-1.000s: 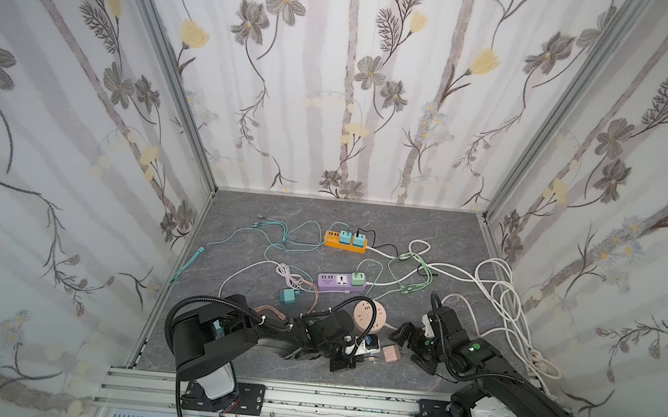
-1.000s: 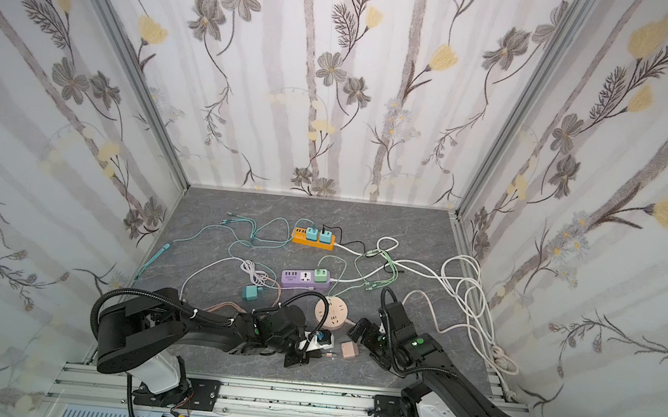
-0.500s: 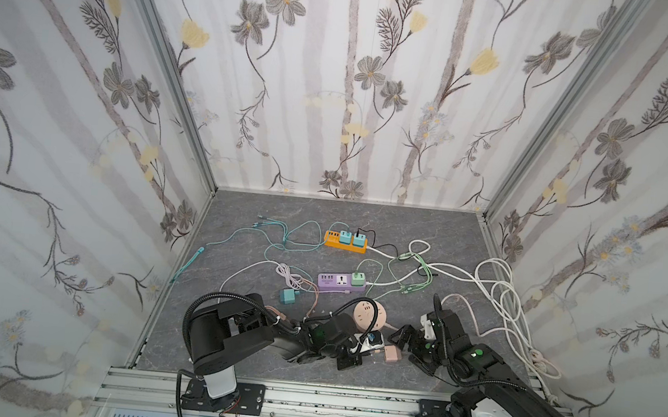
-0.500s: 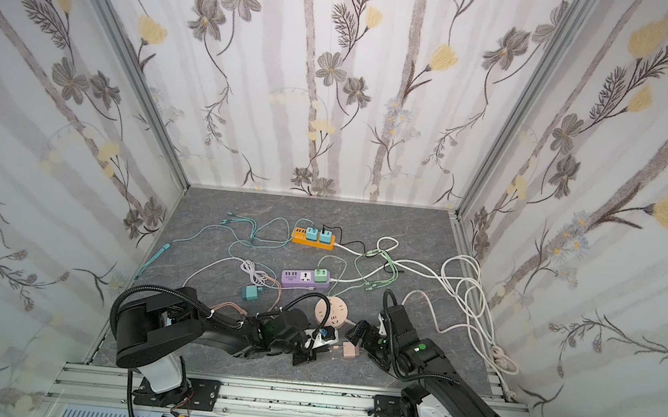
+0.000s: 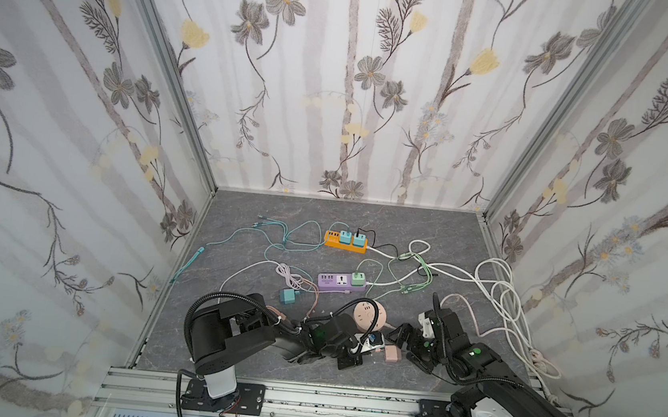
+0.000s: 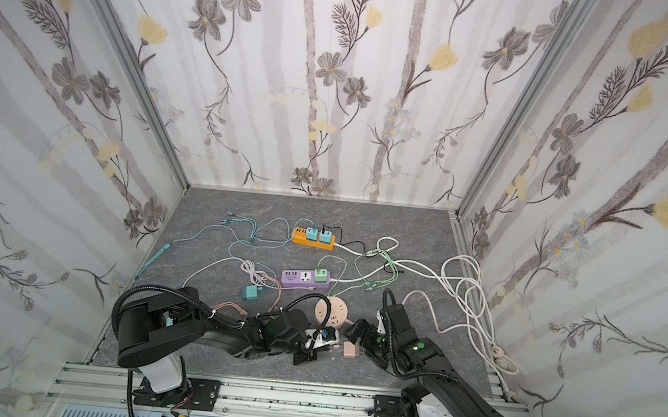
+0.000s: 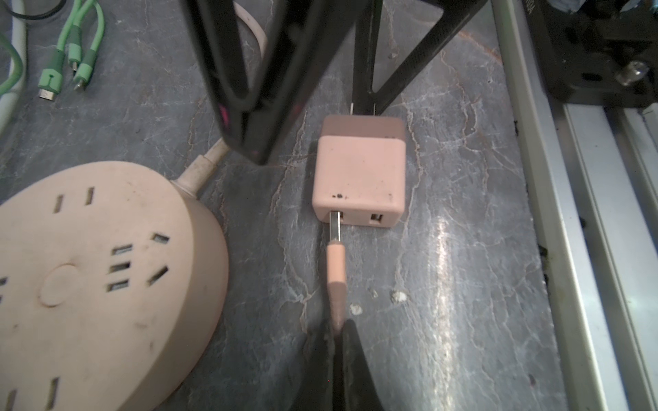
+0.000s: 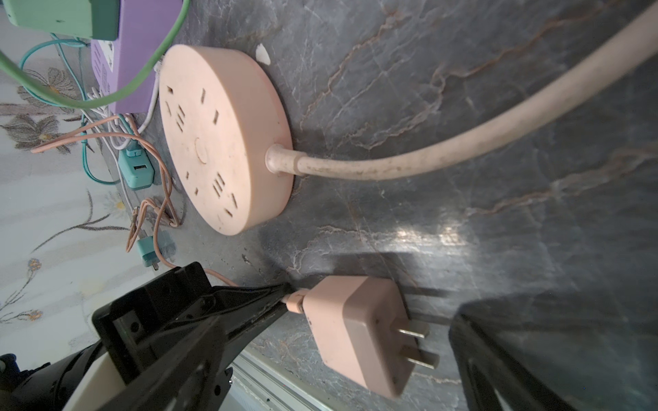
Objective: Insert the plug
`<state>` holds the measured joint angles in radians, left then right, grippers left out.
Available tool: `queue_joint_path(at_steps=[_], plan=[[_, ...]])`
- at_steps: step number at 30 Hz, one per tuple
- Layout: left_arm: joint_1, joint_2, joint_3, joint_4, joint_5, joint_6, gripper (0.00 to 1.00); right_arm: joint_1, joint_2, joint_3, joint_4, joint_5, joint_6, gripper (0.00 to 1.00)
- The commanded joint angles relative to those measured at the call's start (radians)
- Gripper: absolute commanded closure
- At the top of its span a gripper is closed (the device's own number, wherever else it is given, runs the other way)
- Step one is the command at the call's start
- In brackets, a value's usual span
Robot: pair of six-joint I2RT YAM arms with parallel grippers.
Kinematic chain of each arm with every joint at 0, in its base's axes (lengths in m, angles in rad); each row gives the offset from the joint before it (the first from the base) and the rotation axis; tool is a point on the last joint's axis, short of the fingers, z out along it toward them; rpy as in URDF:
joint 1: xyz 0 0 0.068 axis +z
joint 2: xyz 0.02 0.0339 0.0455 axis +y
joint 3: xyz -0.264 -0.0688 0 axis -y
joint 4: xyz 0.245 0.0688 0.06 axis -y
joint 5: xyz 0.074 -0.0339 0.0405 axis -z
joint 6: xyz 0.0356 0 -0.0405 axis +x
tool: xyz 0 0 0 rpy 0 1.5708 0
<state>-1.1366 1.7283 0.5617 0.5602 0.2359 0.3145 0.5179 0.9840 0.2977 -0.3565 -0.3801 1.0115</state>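
in a top view the pink charger (image 5: 393, 354) lies between the left gripper (image 5: 378, 348) and the wide-spread right gripper (image 5: 410, 347).
left wrist view: the left gripper pinches the pink plug (image 7: 336, 263); its metal tip sits in one charger slot.
right wrist view: the plug (image 8: 295, 300) touches the charger (image 8: 359, 327).

Round power strip (image 7: 106, 284) partly off-frame.

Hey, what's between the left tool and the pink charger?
Only the pink USB plug, pinched in the shut left tool, its metal tip at a port of the pink charger. The left wrist view shows it.
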Motion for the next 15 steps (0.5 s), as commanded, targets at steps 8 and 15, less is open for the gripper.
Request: queue_joint_path(at_steps=[8, 15], plan=[[-0.005, 0.005, 0.052, -0.137, 0.019, 0.055, 1.00, 0.001, 0.051, 0.006, 0.082, -0.030, -0.001, 0.01], [-0.004, 0.008, 0.076, -0.171, 0.027, 0.062, 1.00, 0.004, 0.072, 0.006, 0.097, -0.045, -0.010, 0.01]])
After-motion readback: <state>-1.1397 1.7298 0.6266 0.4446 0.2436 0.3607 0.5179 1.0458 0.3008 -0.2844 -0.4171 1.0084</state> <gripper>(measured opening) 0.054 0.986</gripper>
